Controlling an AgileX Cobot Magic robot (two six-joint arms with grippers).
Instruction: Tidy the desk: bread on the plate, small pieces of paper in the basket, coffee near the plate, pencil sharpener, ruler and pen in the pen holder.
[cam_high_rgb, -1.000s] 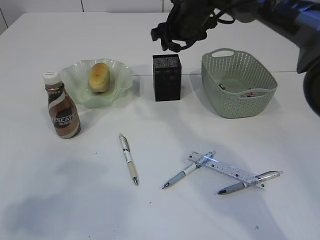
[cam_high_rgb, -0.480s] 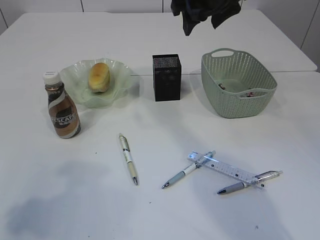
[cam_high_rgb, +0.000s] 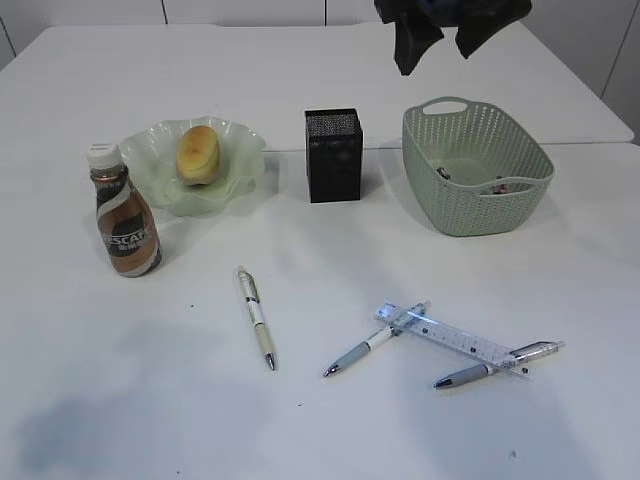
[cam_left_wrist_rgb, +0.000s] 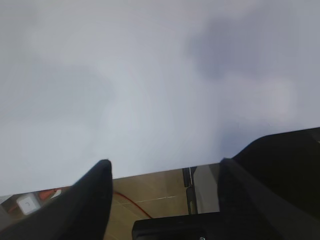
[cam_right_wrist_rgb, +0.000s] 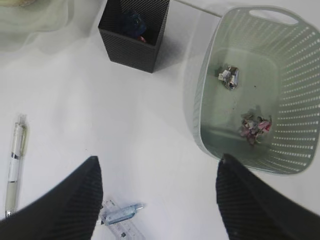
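Overhead, the right arm's fingers (cam_right_wrist_rgb: 157, 200) hang spread and empty.
Beyond their tips: pale green woven basket (cam_right_wrist_rgb: 295, 95) holding crumpled paper wads (cam_right_wrist_rgb: 230, 76); black mesh pen holder (cam_right_wrist_rgb: 131, 45) far-left.

The exterior view slants down across the plain white tabletop (cam_high_rgb: 130, 400); the right wrist view looks down, sharing the black mesh square cup (cam_high_rgb: 333, 155) (cam_right_wrist_rgb: 134, 35) and pale green woven-look plastic basket (cam_high_rgb: 476, 165) (cam_right_wrist_rgb: 300, 100); the left wrist view sees tabletop close up and floor past its edge.

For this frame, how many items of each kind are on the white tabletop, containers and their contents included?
Click pens: 3 (green-grip, grey-grip, grey-grip under the ruler)
Clear plastic ruler: 1
Brown Nescafe bottle: 1
Golden-brown bread roll: 1
Ruffled pale green plate: 1
Black mesh pen holder: 1
Pale green woven basket: 1
Crumpled paper wads in the basket: 2 ()
Blue object in the holder: 1
Total: 12
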